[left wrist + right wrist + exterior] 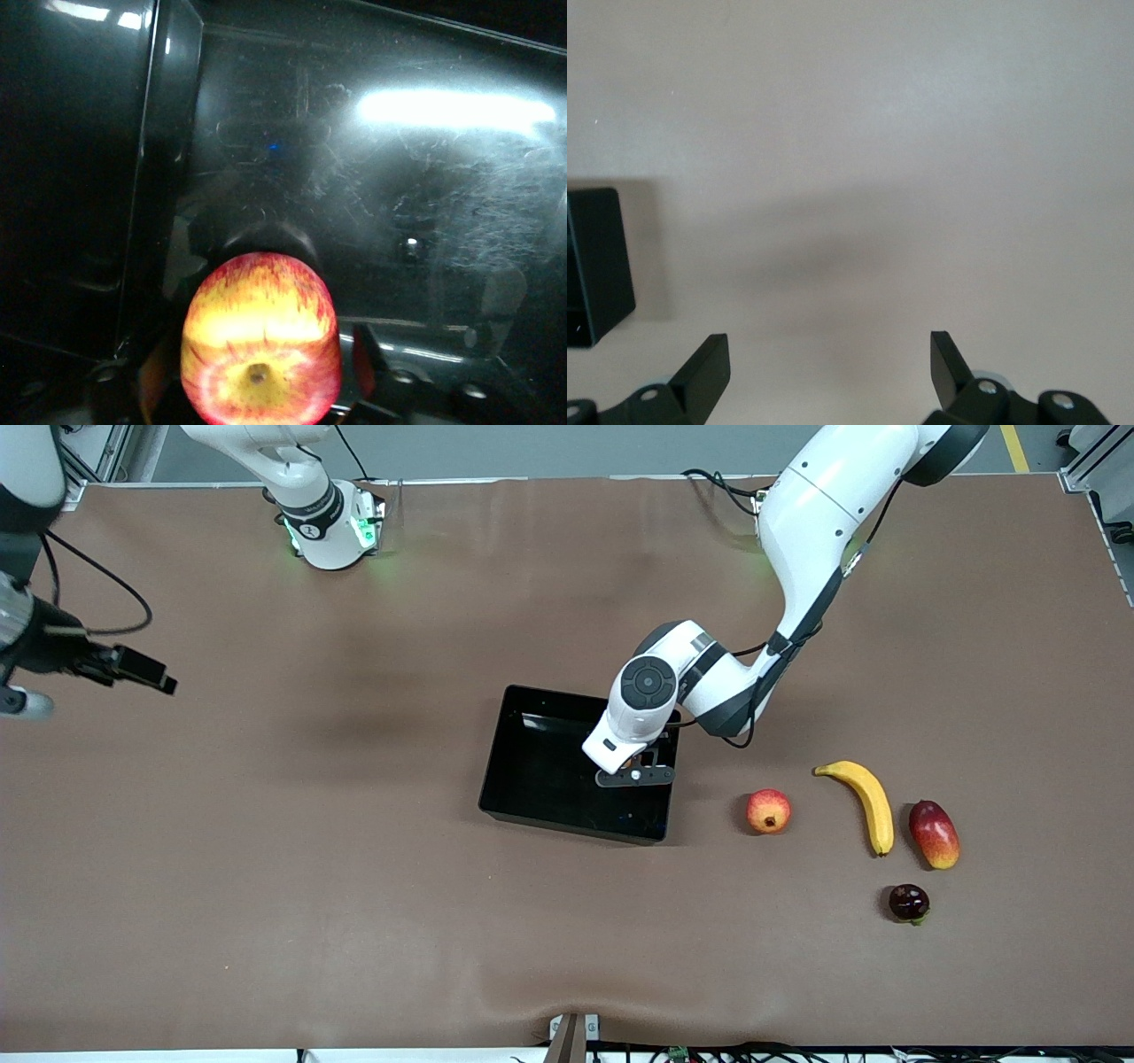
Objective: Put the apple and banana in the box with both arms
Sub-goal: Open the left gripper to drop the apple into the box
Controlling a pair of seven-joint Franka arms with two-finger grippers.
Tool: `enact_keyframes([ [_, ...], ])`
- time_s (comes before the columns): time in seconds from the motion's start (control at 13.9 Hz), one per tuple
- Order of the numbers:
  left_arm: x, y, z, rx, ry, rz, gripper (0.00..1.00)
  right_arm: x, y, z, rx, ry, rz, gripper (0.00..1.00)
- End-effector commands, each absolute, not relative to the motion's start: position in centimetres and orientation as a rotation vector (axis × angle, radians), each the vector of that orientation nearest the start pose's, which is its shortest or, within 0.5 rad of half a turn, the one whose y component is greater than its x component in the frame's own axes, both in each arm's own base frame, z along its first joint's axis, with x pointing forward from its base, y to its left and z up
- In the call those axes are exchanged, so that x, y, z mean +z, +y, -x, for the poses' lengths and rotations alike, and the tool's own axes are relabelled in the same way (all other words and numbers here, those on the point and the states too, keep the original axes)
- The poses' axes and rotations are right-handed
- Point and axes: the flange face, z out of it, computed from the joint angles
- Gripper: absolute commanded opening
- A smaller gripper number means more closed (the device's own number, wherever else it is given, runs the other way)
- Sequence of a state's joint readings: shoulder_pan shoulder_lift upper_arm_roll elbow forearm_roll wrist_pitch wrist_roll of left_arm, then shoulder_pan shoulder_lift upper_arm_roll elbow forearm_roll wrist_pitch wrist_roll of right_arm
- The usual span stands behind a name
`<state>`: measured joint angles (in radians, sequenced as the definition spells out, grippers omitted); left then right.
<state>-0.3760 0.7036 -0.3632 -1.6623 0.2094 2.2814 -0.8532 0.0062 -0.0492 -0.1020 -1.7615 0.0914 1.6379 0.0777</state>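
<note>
One apple point(260, 352) let go by left gripper point(634, 771) in box point(532, 779) | banana point(864, 802) on table, toward left arm's end | right gripper point(828, 372) wide open, empty, waiting | risk: banana bounces out if released high

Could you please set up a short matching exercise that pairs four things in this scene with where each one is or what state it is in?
Things:
1. apple
2. banana
3. right gripper
4. box

Place or state:
a. open over bare table
b. on the table beside the mango
c. in the box, let go by the left gripper
d. under the left gripper

Pairs: 1-c, 2-b, 3-a, 4-d
</note>
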Motion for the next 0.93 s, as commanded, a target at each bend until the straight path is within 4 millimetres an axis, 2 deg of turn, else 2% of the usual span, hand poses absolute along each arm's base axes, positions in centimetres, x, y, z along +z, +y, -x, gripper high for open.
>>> enact_keyframes([
  [0.0,24.3,-43.4,-52.4,0.041,-0.151,3.168,1.0,60.8,-4.9,-53.3,0.117,0.306,3.045,1.0],
  [0.14,28.4,-42.6,-52.9,0.012,-0.174,3.152,1.0,63.5,-4.4,-53.0,0.106,0.287,3.048,1.0],
  [0.22,31.2,-41.6,-53.5,-0.016,-0.191,3.147,1.0,64.1,-3.8,-52.9,0.116,0.271,3.048,1.0],
  [0.36,36.4,-38.0,-55.6,-0.093,-0.273,3.139,1.0,65.1,-2.3,-53.0,0.086,0.183,3.054,1.0],
  [0.5,39.1,-32.6,-58.1,-0.116,-0.347,3.115,1.0,66.1,-2.3,-53.8,0.042,0.093,3.062,1.0],
  [0.57,39.2,-29.8,-59.3,-0.093,-0.349,3.093,1.0,66.2,-2.0,-53.8,0.038,0.048,3.063,1.0],
  [0.72,38.0,-22.3,-62.0,-0.045,-0.446,3.055,1.0,65.1,-1.8,-53.7,0.085,0.016,3.067,1.0],
  [0.86,36.2,-17.4,-63.8,-0.008,-0.521,3.033,1.0,64.6,-2.3,-53.7,0.101,-0.01,3.074,1.0],
])
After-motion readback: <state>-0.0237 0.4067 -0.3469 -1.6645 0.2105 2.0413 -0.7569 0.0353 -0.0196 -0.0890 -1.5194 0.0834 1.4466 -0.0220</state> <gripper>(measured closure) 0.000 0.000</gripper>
